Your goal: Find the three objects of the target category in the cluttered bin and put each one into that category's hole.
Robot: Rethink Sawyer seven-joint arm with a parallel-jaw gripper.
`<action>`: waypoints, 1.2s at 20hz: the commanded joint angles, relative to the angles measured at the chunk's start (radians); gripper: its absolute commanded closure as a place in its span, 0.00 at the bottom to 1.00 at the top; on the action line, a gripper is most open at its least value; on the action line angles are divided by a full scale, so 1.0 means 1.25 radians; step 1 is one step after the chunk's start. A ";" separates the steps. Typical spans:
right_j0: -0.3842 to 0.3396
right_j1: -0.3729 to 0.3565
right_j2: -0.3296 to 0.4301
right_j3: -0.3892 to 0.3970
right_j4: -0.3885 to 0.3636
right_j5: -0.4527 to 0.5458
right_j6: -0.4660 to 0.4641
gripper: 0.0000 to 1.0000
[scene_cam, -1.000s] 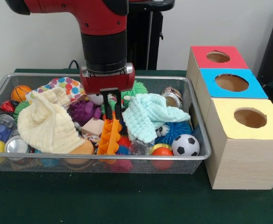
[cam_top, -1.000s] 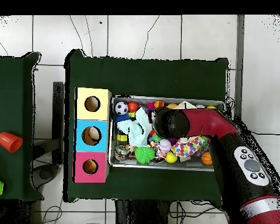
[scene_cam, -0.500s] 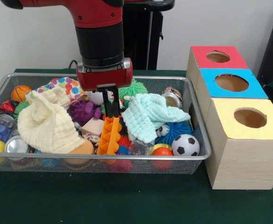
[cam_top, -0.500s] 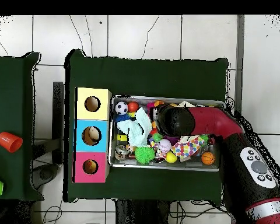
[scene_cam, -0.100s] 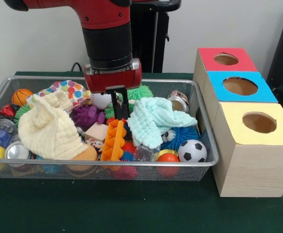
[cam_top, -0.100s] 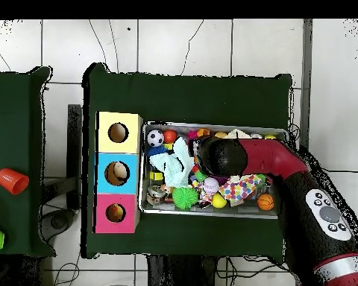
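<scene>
front view
gripper (scene_cam, -0.100s: pixel 118 108): I read the two dark fingers as close together with nothing between them, tips hanging just above the top end of the orange ridged toy (scene_cam, -0.100s: pixel 112 141), mid-bin
bin (scene_cam, -0.100s: pixel 205 130): wire mesh, still packed; cream cloth (scene_cam, -0.100s: pixel 48 128) toward its left end, mint cloth (scene_cam, -0.100s: pixel 153 120) right of centre, polka-dot cloth (scene_cam, -0.100s: pixel 66 90) at the far rim
balls: soccer ball (scene_cam, -0.100s: pixel 192 151) in the near right corner, red-orange ball (scene_cam, -0.100s: pixel 168 158) beside it at the near rim, basketball (scene_cam, -0.100s: pixel 21 96) in the far left corner, spiky green ball (scene_cam, -0.100s: pixel 140 92) at the far rim
cans: one (scene_cam, -0.100s: pixel 178 101) in the far right corner, more at the left end
target category: not given to me, so I can't name the three items; candidates all sit in the bin
boxes: red box (scene_cam, -0.100s: pixel 226 60), blue box (scene_cam, -0.100s: pixel 240 87), yellow box (scene_cam, -0.100s: pixel 259 123) in a row off the bin's right end; holes look tan inside from here
writing: none readable, no brands or labels I can make out

overhead view
gripper: hidden under the arm (cam_top, -0.100s: pixel 245 156), fingers not visible here
blue box (cam_top, -0.100s: pixel 118 173): a pale item shows inside the hole
red box (cam_top, -0.100s: pixel 115 213): something orange-ish in the hole, can't identify
yellow box (cam_top, -0.100s: pixel 118 133): hole reads empty
progress: my call is at most partly done; nothing in hand, next pick not yet started
off the bin: orange cup (cam_top, -0.100s: pixel 12 180) on the side table, not in play
writing: none
</scene>
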 commanded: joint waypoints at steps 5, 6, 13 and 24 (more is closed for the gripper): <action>0.028 -0.017 0.038 0.099 0.046 0.067 -0.009 0.00; 0.033 -0.018 0.036 0.105 0.048 0.057 0.000 0.00; 0.065 -0.022 0.018 0.125 0.060 0.002 0.045 0.00; 0.102 0.020 -0.005 0.125 0.046 -0.073 0.072 0.00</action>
